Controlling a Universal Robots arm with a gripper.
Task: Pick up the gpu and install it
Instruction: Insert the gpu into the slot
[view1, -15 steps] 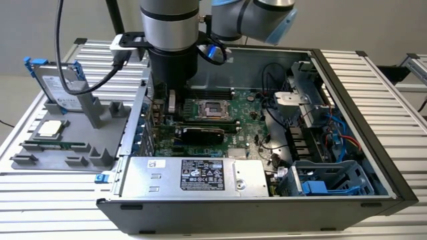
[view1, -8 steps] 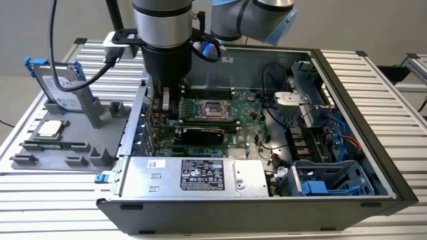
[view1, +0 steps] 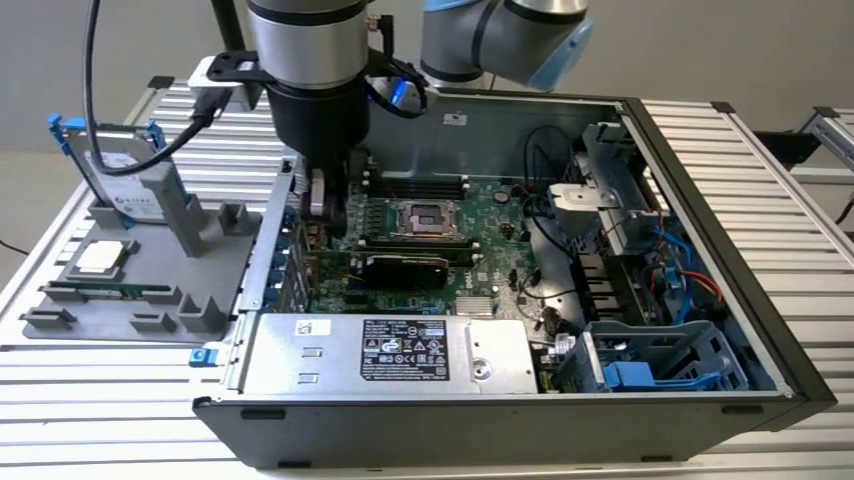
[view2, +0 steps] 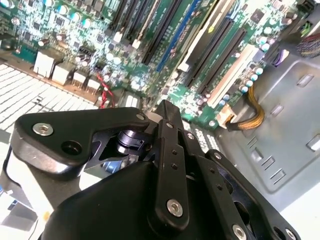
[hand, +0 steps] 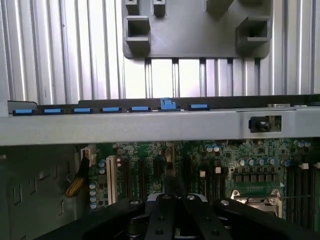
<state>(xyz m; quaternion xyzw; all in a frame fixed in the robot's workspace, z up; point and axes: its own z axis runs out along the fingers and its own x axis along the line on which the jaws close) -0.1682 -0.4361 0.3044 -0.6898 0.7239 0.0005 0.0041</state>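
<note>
Gripper (view1: 318, 190) down inside the open case (view1: 694, 250)
Can't tell how the jaws stand; gpu (view1: 407, 268) sits mid-frame on the motherboard (view1: 494, 260), half hidden.

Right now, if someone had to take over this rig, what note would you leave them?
Claw: low inside the open case, by its rear wall, above the motherboard; grip cannot be judged.
The gpu: in the exterior view it is on the motherboard, between the CPU socket and the power supply.
Done: the gpu is off the grey tray and in the case.
Left: full seating cannot be confirmed.
</note>
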